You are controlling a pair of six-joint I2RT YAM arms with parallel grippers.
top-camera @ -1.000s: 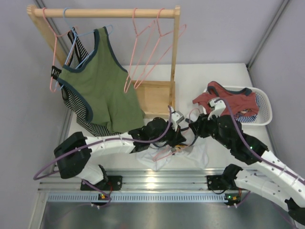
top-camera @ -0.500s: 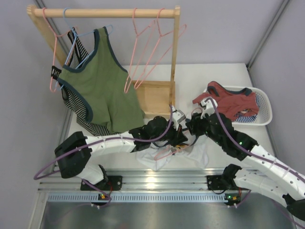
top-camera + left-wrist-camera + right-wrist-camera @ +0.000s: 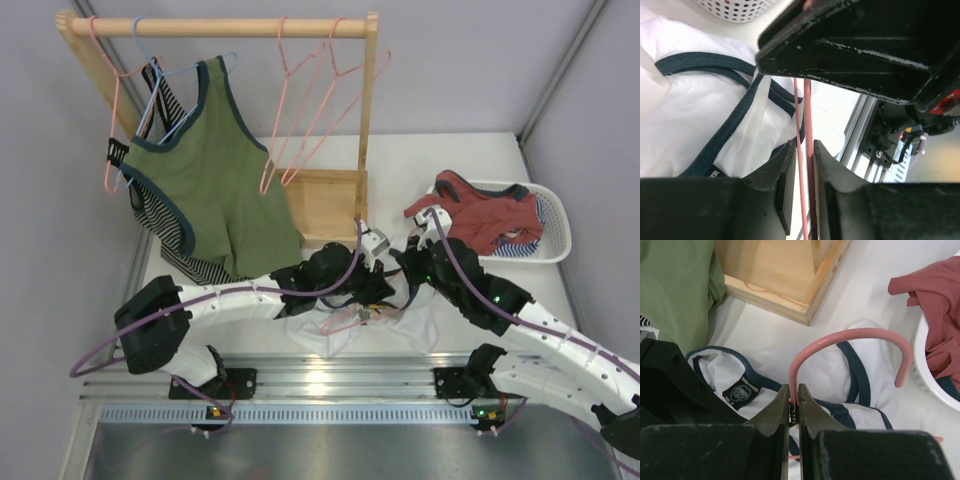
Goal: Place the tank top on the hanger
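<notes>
The tank top [image 3: 420,326], white with navy trim, lies crumpled on the table between both arms, its neck label facing up [image 3: 742,392]. The pink hanger [image 3: 345,322] lies on it, with its hook [image 3: 850,335] arching over the white cloth [image 3: 835,375]. My right gripper [image 3: 794,389] is shut on the hanger's neck just below the hook. My left gripper [image 3: 804,145] straddles two pink wires of the hanger [image 3: 807,115]. Its jaws stand slightly apart, with a gap beside the thinner wire. Navy straps of the tank top [image 3: 700,115] lie behind it.
A wooden rack [image 3: 220,27] stands at the back, carrying an olive tank top [image 3: 220,180], a striped garment and spare pink hangers [image 3: 310,100]. Its wooden base [image 3: 325,205] sits just beyond the grippers. A white basket [image 3: 556,215] holding a red garment [image 3: 480,210] is at right.
My right gripper has closed onto the hanger's neck after leaning in toward it. My left gripper's jaws have eased slightly apart around the hanger wires.
</notes>
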